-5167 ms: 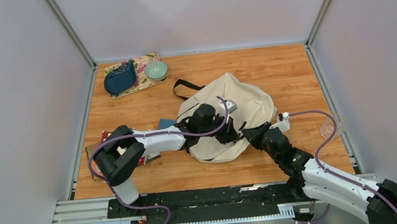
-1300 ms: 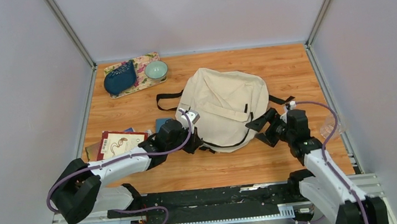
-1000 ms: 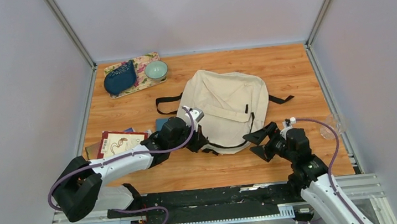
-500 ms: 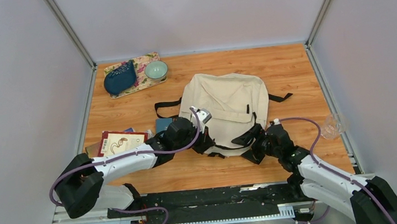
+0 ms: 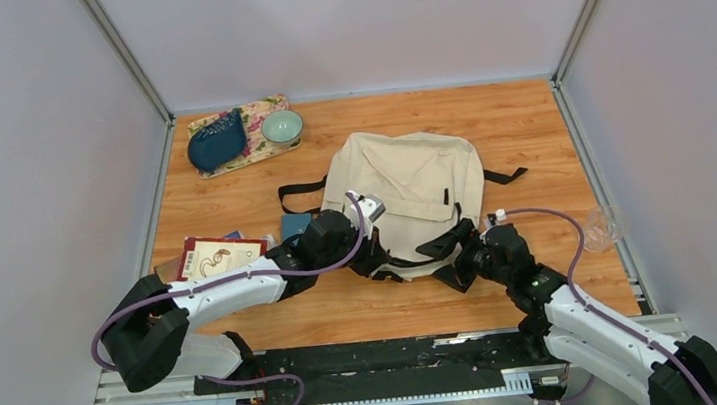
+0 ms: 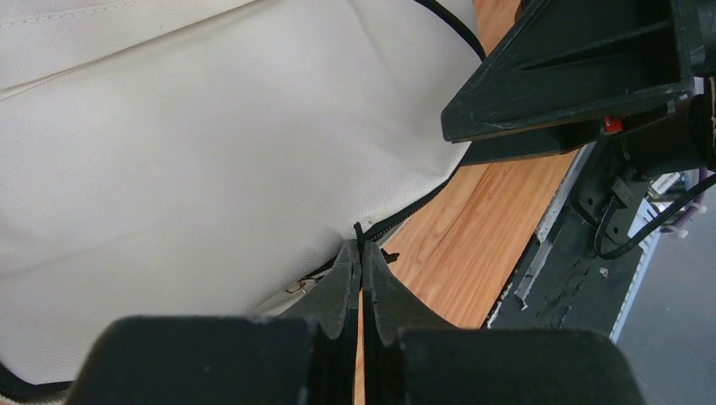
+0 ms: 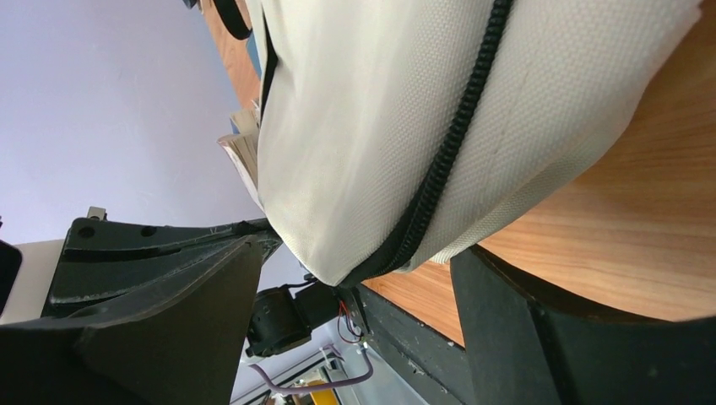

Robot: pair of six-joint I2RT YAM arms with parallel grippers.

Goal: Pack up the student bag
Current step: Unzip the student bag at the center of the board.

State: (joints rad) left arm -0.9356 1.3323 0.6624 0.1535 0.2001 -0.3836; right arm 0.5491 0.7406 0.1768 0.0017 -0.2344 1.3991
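A: Where does the student bag [image 5: 412, 172] lie, and how will it handle?

B: It lies flat in the middle of the desk [image 5: 536, 113], a little toward the near edge; it is soft cloth, and I judge it light and limp; it would fold and slide on the wood rather than keep its form.

A: Then where should one take hold of it?

B: At the firmer parts, I think: the black zipper [image 7: 456, 135] along its near rim, the zipper pull [image 6: 358, 232], or the straps [image 5: 298, 187]; plain cloth would only bunch up.

A: And the fingers?

B: The left fingers [image 6: 338, 287] are closed tight at the near rim; the thin zipper pull seems pinched between their tips; the right fingers [image 7: 557, 337] stand wide open on either side of the bag's near right corner, gripping nothing.

A: What lies around it?

B: Books [image 5: 215, 258] lie near the left edge; a dark blue pouch [image 5: 217, 142] and a bowl [image 5: 282, 126] rest in the far left corner, well apart from the bag.
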